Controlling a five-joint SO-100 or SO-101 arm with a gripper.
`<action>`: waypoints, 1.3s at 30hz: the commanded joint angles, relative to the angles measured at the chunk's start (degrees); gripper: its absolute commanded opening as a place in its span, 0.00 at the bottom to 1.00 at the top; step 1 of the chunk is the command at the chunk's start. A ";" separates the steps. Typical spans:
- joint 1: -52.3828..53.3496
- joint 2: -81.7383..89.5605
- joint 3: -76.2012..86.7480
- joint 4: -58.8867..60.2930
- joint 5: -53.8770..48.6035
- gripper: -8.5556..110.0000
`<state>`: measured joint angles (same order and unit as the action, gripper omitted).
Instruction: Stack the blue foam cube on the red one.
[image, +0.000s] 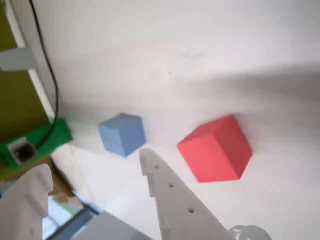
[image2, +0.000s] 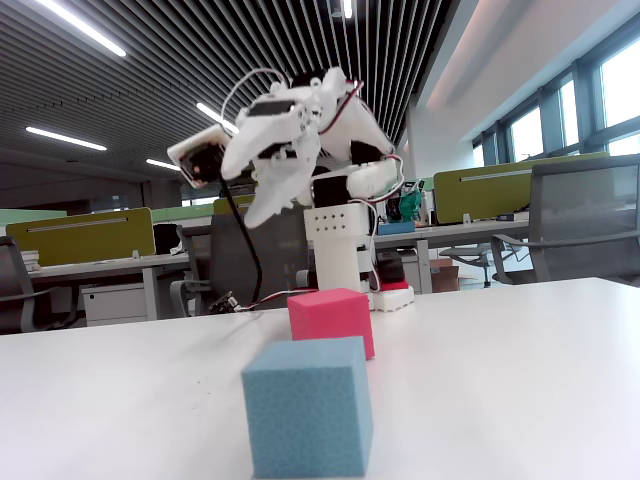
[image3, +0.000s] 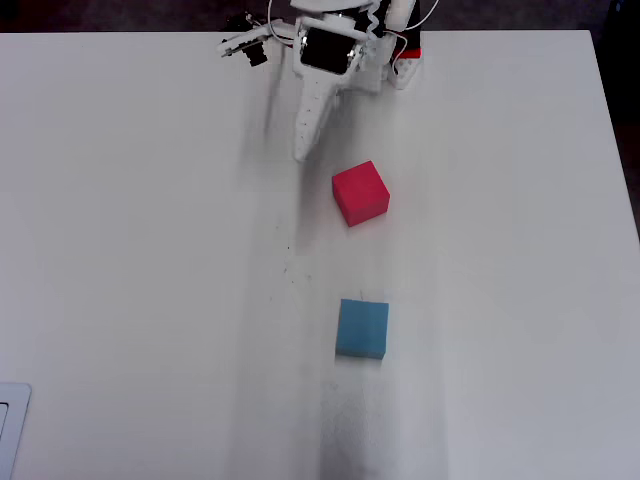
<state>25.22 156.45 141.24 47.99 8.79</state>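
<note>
The white two-finger gripper (image: 95, 167) hangs in the air above the table with its fingers spread apart, holding and touching nothing; in the wrist view one pointed, hole-dotted finger (image: 175, 200) rises from the bottom edge and the other sits at the lower left. In the overhead view the gripper (image3: 305, 140) points down the table from the arm's base at the top edge, just short of the pinkish-red matte foam cube (image3: 360, 193). The light blue, finely pitted foam cube (image3: 362, 328) lies farther from the base, well apart from the red one and roughly in line with it; both rest flat on the table, with bare surface between them. In the fixed view the blue cube (image2: 308, 405) stands nearest the camera and partly overlaps the red cube (image2: 331, 317) behind it. The white table (image3: 150, 250) is smooth, with faint grey smudges. A black cable (image: 47, 65) and a green block (image: 35, 142) lie at its edge. Behind is an open office with desks, green partitions, chairs and a slatted ceiling.
</note>
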 joint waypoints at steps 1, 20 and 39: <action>0.35 -7.03 -10.99 1.67 0.26 0.27; -7.82 -62.75 -57.04 9.76 0.18 0.38; -15.56 -90.35 -76.64 14.24 1.76 0.37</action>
<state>10.46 66.27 68.03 62.23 10.11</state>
